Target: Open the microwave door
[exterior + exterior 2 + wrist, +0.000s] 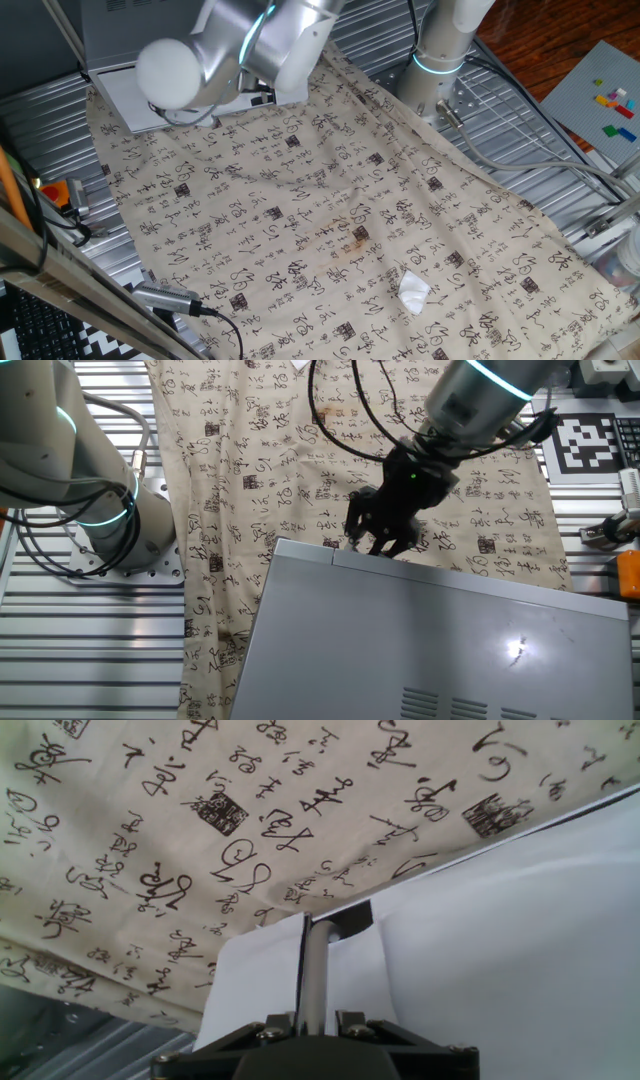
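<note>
The microwave (430,640) is a light-grey box that fills the lower right of the other fixed view. In one fixed view it stands at the top left (120,35). Its white door (115,105) faces the cloth. In the hand view the door (500,920) is a broad white panel at the right. A shiny metal bar handle (318,970) runs up between my fingers. My gripper (318,1012) is shut on this handle, at the microwave's front edge (383,540). In one fixed view my arm hides the gripper.
A beige cloth (330,220) printed with black characters covers the ribbed table. A crumpled white scrap (414,290) lies on it near the front. The robot base (100,510) stands at the back right. A grey brick plate (600,90) and cables lie at the right.
</note>
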Controlling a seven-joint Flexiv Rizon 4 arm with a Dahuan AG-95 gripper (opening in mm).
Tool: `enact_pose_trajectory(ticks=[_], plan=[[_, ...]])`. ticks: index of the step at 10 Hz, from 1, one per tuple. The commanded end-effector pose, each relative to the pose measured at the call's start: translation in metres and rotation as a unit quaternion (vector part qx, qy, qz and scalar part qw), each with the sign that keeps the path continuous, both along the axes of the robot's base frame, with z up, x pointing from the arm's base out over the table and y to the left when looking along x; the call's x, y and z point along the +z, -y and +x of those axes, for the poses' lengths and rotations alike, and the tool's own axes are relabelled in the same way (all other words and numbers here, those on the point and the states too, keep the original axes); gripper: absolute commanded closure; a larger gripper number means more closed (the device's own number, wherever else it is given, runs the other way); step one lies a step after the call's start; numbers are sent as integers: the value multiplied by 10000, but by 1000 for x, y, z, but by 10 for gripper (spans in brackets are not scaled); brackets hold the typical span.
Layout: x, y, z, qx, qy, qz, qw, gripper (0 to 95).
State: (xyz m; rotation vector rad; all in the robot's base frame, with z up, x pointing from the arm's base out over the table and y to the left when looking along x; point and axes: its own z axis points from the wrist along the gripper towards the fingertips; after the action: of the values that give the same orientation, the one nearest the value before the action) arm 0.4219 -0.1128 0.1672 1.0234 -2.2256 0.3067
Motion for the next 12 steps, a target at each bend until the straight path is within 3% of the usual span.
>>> enact_pose_trajectory(ticks=[1,2,3,8,11,12], plan=[[5,-5,3,113,-65,52,9999,760],[10,-9,3,456,-208,170,9986,760],[13,-11,2,512,-250,202,9982,760],[26,-45,-13,809,-164,83,9966,760],[32,-56,-24,1558,-288,341,9868,760],[29,-61,-33,2226,-246,355,9739,760]])
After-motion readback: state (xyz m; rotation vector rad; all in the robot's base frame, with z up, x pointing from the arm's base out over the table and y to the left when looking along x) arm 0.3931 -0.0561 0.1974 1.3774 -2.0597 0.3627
